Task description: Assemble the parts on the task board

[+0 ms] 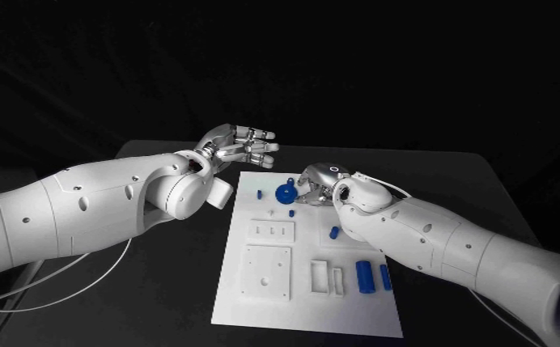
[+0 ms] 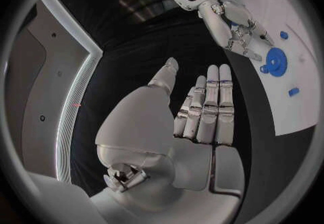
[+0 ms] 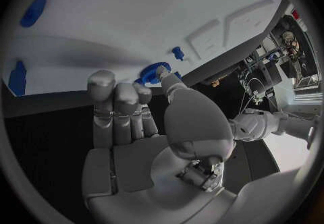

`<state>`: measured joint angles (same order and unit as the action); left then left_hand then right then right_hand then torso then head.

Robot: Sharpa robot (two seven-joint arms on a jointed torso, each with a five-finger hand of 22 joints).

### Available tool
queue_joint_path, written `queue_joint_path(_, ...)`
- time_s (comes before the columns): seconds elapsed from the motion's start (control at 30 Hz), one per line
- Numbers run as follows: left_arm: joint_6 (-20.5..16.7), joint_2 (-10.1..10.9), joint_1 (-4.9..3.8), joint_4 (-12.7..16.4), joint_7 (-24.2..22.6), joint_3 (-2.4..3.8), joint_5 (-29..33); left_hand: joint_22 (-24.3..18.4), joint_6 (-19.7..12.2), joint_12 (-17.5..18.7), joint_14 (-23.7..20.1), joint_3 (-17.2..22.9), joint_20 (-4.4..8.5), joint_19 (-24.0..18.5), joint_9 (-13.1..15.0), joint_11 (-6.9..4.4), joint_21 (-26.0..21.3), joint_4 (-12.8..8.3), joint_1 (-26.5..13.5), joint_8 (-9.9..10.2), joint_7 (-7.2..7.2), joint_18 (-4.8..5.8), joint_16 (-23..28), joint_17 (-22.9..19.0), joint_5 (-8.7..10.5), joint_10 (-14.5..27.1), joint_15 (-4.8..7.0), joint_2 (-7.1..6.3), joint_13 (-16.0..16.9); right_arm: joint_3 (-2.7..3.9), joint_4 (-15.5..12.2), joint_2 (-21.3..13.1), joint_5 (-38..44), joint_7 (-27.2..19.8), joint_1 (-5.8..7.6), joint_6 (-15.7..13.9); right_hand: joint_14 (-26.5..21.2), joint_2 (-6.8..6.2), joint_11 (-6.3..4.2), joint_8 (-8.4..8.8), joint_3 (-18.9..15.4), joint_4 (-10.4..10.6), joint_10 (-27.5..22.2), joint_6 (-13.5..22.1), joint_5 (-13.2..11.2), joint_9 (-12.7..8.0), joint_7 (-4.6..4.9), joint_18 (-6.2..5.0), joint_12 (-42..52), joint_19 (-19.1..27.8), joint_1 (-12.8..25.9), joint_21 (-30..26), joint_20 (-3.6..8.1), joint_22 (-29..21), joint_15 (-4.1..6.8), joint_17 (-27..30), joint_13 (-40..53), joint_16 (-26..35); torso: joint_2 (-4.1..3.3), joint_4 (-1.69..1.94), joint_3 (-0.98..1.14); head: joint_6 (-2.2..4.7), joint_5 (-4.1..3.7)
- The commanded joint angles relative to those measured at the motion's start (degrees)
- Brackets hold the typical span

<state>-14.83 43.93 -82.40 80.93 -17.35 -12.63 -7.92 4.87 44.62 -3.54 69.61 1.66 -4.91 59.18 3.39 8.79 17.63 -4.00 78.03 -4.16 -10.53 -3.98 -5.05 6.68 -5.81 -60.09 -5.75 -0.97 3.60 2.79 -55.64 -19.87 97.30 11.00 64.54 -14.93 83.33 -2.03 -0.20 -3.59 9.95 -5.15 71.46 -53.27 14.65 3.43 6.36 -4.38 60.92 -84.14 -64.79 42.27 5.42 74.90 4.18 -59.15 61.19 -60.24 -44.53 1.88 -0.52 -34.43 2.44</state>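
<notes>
Right robot hand [image 1: 315,184] hangs low over the task board's [image 1: 350,315] far end, fingers at the blue round part [image 1: 286,193]; whether it pinches it I cannot tell. That disc lies flat, its small tab pointing toward one o'clock, so a nudge might skate it off its seat. Left robot hand [image 1: 243,146], at eleven o'clock off the board, is released, fingers straight, above the bench [image 1: 152,298].
</notes>
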Motion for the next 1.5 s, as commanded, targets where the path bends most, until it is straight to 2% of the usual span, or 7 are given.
queue_joint_path(0.03, 0.24, 0.0, 0.0, 0.01, -0.37, 0.03, -0.06, 0.08, 0.05, 0.12, 0.27, -0.01, 0.0, -0.28, -0.04, -0.16, 0.21, -0.22, 0.02, 0.12, -0.13, -0.62, -0.28, -0.08, -0.27, 0.27, -0.15, 0.51, -0.03, 0.0, -0.37, -0.36, 0.1, 0.54, -0.11, -1.5, -0.26, 0.06, 0.2, 0.22, -0.07, 0.3, 0.08, -0.28, -0.12, -0.04, 0.02, -0.2, 0.03, -2.34, 0.18, -0.11, -0.15, 5.1, -0.12, 0.09, -0.07, -0.01, 0.03, -0.02, 0.01, -0.04, -0.13)
queue_joint_path(0.4, 0.42, 0.22, -0.01, -0.51, -0.69, 0.03, -0.06, 0.09, 0.62, 0.12, 0.27, -0.07, -0.02, -0.36, 0.01, -0.19, 0.31, -0.31, -0.08, -0.05, -0.07, -0.62, -0.27, -0.1, -0.23, 0.21, -0.15, 0.5, -0.02, 0.92, -3.83, -4.01, -4.75, -2.67, -0.23, -8.87, -0.24, -0.87, 0.22, 0.18, 0.22, 0.01, 0.21, -0.88, -0.4, -0.01, 0.06, -0.31, 0.12, -2.39, -1.07, -0.15, -0.12, 5.1, -0.11, 0.11, -0.07, -0.05, 0.11, -0.29, 0.03, 0.02, -0.52)
queue_joint_path(0.6, 0.66, 0.87, -0.02, -0.7, -1.01, 0.04, -0.06, 0.12, 3.2, 0.1, 0.59, -0.14, 0.13, -0.24, 0.13, -0.5, 0.45, -0.41, -0.05, -0.41, 0.24, -0.6, -0.41, -0.05, -0.23, -0.89, 0.06, 0.8, -0.02, 4.85, -6.97, -9.16, -13.66, -9.0, -0.19, -5.82, -0.36, -0.87, 0.32, 0.12, -0.8, -2.26, -0.05, -2.85, 0.62, 0.06, 0.13, -0.41, 0.16, -2.13, -3.3, -0.24, -0.26, 5.12, -0.19, 0.24, -0.02, 0.09, 0.22, -1.08, 0.3, 0.12, -0.46)
queue_joint_path(0.73, 0.97, 1.36, -0.02, -0.66, -1.16, 0.04, -0.11, 0.2, 5.05, 0.11, 1.39, -0.25, 0.52, 0.03, 0.21, -1.06, 0.69, -0.49, -0.05, -0.53, 0.54, -0.36, -0.74, 0.09, -0.2, -2.78, 0.48, 1.11, -0.03, 7.09, -7.36, -12.68, -20.13, -15.46, -0.18, -1.38, -0.64, -0.77, 0.24, 0.04, -0.03, -6.52, -0.95, -5.99, 6.06, 0.16, -0.01, -0.14, -0.24, -1.31, -5.6, -2.37, -0.24, 4.74, -0.16, 0.82, -0.38, 0.94, 0.34, -1.73, 0.59, 0.17, -0.47)
queue_joint_path(0.93, 1.54, 1.7, -0.01, -0.86, -1.47, 0.03, -0.16, 0.26, 8.6, 0.07, 1.66, 0.24, 1.13, 0.11, 0.33, -2.58, 0.86, -0.47, -0.06, -0.67, 1.44, 0.22, -0.83, 0.09, -0.26, -8.05, 1.07, 1.79, -0.08, 9.07, -6.57, -16.52, -24.55, -21.0, -0.17, 1.69, -0.71, 1.1, 0.24, 0.05, -4.59, -10.26, -1.14, -6.12, 5.83, 0.16, -0.06, 0.08, -0.16, -1.15, -5.18, -2.04, -0.26, 4.87, -0.2, 0.61, -0.65, 1.16, 0.49, -2.41, 1.06, 0.25, -0.78)
queue_joint_path(1.33, 3.13, 1.8, 0.27, -1.84, -2.29, 0.03, -0.77, 0.31, 9.62, 0.11, 1.32, 0.69, 1.19, -0.26, 0.31, -2.37, 0.95, -1.66, 0.48, 0.07, 1.48, 0.46, -0.59, -0.06, -0.21, -7.46, 0.94, 0.85, -0.11, 9.93, -0.35, -17.41, -22.69, -23.32, -1.56, 5.46, -1.22, 1.43, 0.33, 0.13, -8.6, -10.9, -2.44, -2.46, 5.5, 0.07, 0.15, -0.08, -1.62, -0.43, -7.07, -4.24, -0.33, 4.42, -0.31, 1.41, -2.18, 2.47, 0.74, -2.87, 1.98, -0.08, -1.31)
queue_joint_path(1.5, 3.46, 1.68, 0.47, -2.11, -2.44, 0.03, -1.04, 0.27, 9.16, 0.06, 0.87, 0.47, 0.83, -0.57, 0.31, -1.45, 0.89, -2.52, 0.66, 0.06, 1.1, 0.24, -0.36, -0.19, -0.13, -4.28, 0.53, 0.2, -0.06, 9.97, 1.55, -16.65, -21.84, -23.37, -2.06, 6.12, -1.44, -0.01, 0.08, 0.22, -3.16, -11.14, -2.94, 0.13, 7.88, -0.04, 0.15, -0.01, -2.23, -0.19, -8.98, -4.86, -0.11, 4.38, -0.07, 1.64, -2.69, 2.88, 0.69, -2.81, 2.17, -0.19, -1.43)
